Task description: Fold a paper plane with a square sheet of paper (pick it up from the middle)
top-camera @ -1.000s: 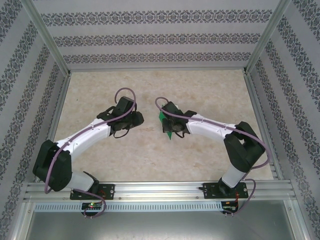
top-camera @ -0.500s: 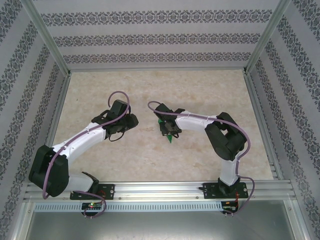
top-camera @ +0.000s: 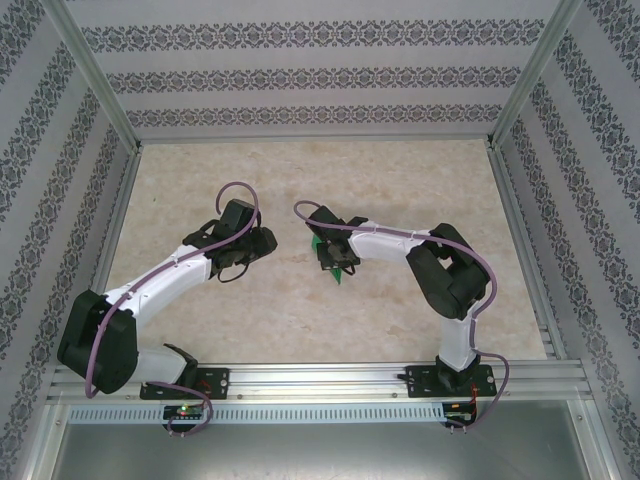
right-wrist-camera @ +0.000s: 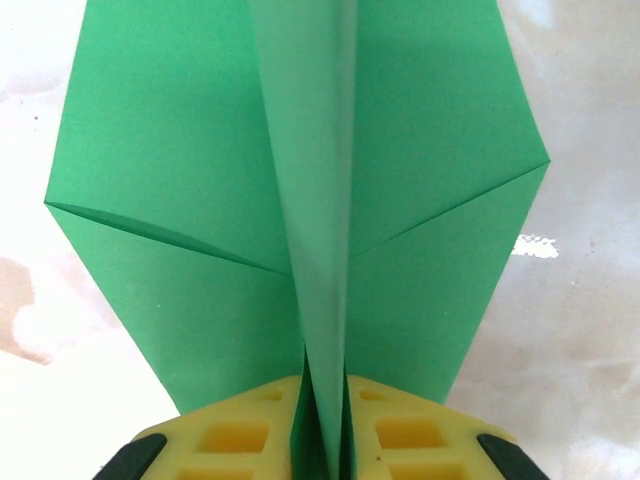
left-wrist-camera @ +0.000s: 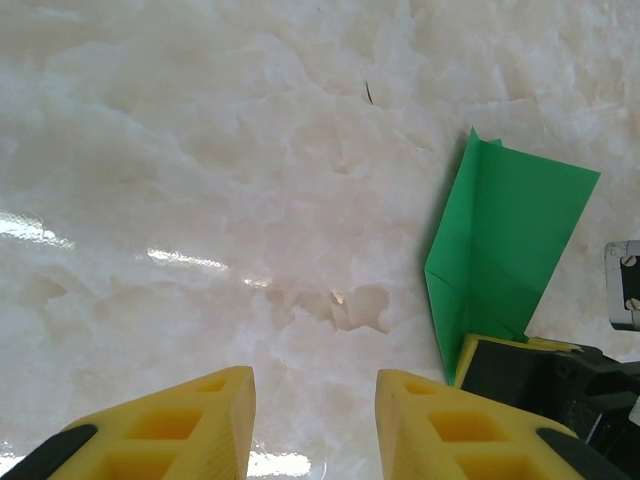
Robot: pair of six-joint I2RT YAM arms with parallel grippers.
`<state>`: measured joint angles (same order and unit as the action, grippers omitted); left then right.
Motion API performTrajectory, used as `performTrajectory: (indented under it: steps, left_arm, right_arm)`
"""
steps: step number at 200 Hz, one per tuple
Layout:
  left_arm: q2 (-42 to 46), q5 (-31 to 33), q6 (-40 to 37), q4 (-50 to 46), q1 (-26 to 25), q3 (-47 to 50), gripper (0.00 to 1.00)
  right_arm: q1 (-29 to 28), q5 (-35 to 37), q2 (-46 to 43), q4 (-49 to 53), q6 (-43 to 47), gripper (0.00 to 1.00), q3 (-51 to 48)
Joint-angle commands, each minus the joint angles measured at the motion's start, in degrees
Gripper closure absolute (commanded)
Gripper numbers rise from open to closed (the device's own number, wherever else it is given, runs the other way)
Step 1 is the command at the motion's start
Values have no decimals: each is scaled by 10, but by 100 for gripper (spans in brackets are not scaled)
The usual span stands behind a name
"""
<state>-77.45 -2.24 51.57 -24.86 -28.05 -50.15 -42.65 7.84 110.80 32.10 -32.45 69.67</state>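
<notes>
Left gripper (left-wrist-camera: 313, 388) hangs half-open and empty above the table (left-wrist-camera: 200, 150), probably standing clear. At its three o'clock, the right gripper (right-wrist-camera: 322, 398) stands slightly open around the paper plane's centre keel, likely to let it go.

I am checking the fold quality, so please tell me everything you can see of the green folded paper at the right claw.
The bright green folded paper plane is thin, plain, matte paper. A raised centre fold runs along its length, with a wing on each side and a diagonal crease across each wing. The right claw has its yellow fingers slightly apart around the centre fold, above the pale marbled table.
</notes>
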Motion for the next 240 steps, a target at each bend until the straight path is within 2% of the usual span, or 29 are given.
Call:
performTrajectory:
  steps: [1, 38, 76, 88, 101, 128, 136, 145, 150, 154, 165, 174, 179, 186, 217, 231, 240]
  left_arm:
    - [5, -5, 4, 20, 9, 6, 62]
    - [9, 4, -11, 10, 9, -6, 62]
    - [33, 24, -27, 4, 8, -7, 61]
    - [38, 30, -31, 3, 8, -9, 60]
    - [44, 38, -35, -3, 9, -12, 59]
    - [65, 81, -51, -15, 9, -15, 58]
    - [76, 105, -59, -20, 9, -15, 57]
    - [93, 138, -76, -23, 9, -12, 52]
    - [101, 160, -86, -22, 9, -9, 46]
    - [108, 179, -94, -24, 9, -8, 37]
    - [122, 243, -116, -31, 11, -4, 18]
    - [129, 295, -146, -27, 14, 2, 11]
    - [131, 320, -160, -23, 16, 6, 7]
    - [130, 351, -180, -16, 24, 12, 2]
    - [86, 452, -252, 9, 83, 22, 0]
    - [66, 442, -300, 45, 117, 32, 0]
    - [60, 458, -326, 54, 127, 30, 0]
  right_arm:
    - [-2, -23, 38, 15, -13, 83, -9]
    - [0, -3, -8, 61, -4, 76, 48]
    - [3, 6, -62, 84, 4, 62, 80]
    - [1, 13, -80, 83, 7, 64, 80]
    - [2, 14, -102, 87, 11, 61, 80]
    - [2, 80, -195, 80, 31, 59, 59]
    - [3, 119, -235, 71, 43, 53, 44]
    - [5, 165, -285, 50, 69, 42, 19]
    - [8, 197, -312, 36, 79, 36, 3]
    - [12, 224, -333, 25, 88, 32, -11]
    - [38, 278, -385, -19, 120, 19, -57]
    - [71, 304, -420, -69, 150, 12, -104]
    - [92, 324, -435, -95, 155, 3, -130]
    - [127, 341, -449, -134, 162, 2, -167]
    - [273, 275, -442, -270, 241, 2, -272]
    - [307, 249, -410, -319, 279, 2, -296]
    - [324, 224, -385, -345, 290, 2, -303]
